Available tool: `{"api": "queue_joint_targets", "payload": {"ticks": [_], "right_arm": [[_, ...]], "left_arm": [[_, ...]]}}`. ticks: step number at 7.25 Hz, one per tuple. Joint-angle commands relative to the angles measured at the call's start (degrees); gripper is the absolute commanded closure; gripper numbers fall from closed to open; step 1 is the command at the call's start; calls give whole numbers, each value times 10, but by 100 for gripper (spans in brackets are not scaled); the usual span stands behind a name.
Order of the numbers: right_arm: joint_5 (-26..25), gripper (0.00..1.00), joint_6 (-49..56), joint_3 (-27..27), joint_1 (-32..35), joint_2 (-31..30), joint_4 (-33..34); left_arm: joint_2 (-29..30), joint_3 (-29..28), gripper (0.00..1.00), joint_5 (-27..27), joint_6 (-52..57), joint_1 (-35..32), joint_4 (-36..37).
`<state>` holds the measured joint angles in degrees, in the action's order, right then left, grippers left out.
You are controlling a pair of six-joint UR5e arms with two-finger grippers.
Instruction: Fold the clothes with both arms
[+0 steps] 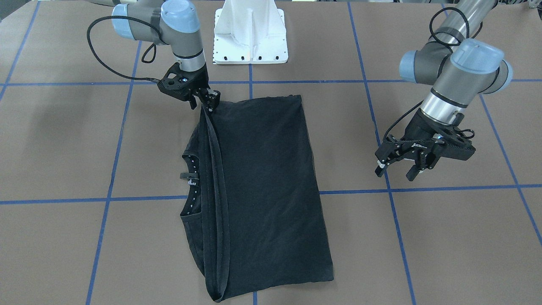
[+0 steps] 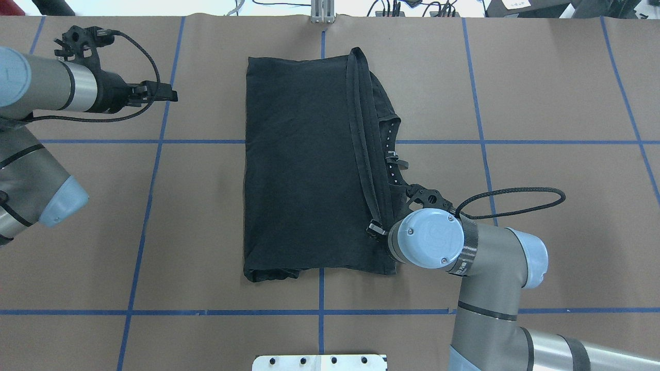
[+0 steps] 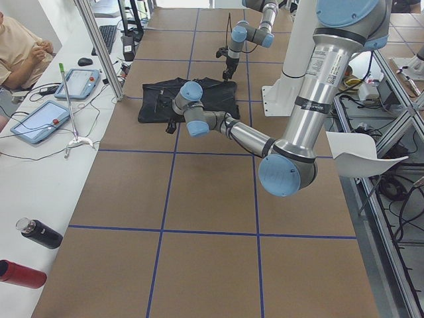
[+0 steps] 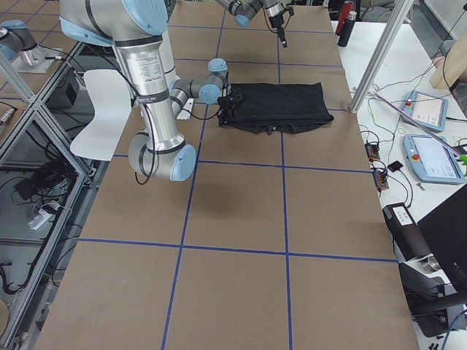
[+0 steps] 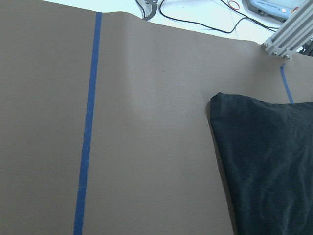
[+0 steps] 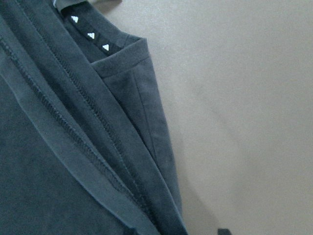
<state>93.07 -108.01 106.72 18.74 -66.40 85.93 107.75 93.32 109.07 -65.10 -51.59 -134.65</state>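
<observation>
The black T-shirt (image 1: pixel 262 178) (image 2: pixel 299 170) lies folded in half lengthwise on the brown table, plain side up. Its hem band (image 1: pixel 214 169) rests just short of the collar (image 2: pixel 392 154), whose white triangle trim (image 6: pixel 90 35) shows. My right gripper (image 1: pixel 210 101) (image 2: pixel 376 229) is part open at the hem's corner nearest the robot. My left gripper (image 1: pixel 398 163) (image 2: pixel 165 94) hovers open with nothing in it, over bare table beside the shirt's folded edge (image 5: pixel 220 147).
The white pedestal base (image 1: pixel 250 34) (image 2: pixel 319 362) stands at the robot's side of the table. Blue tape lines (image 1: pixel 423 188) grid the brown surface. A side bench holds tablets (image 3: pixel 40 119) and bottles (image 3: pixel 40 233), with a person (image 3: pixel 20 46) seated there.
</observation>
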Motion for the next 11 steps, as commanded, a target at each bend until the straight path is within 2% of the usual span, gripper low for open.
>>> {"api": "queue_joint_targets", "payload": {"ticks": [1, 8, 9, 10, 11], "right_arm": [[-3, 35, -11, -9, -2, 2, -13], [-3, 37, -8, -27, -5, 14, -13], [-3, 42, -9, -29, -5, 14, -13], [-3, 61, -11, -28, -5, 14, -14], [-3, 100, -12, -27, -4, 16, -14]], "left_arm": [[0, 1, 0, 0, 0, 0, 0], [0, 3, 0, 1, -1, 0, 0], [0, 3, 0, 1, -3, 0, 0], [0, 3, 0, 1, -4, 0, 0], [0, 4, 0, 1, -5, 0, 0]]}}
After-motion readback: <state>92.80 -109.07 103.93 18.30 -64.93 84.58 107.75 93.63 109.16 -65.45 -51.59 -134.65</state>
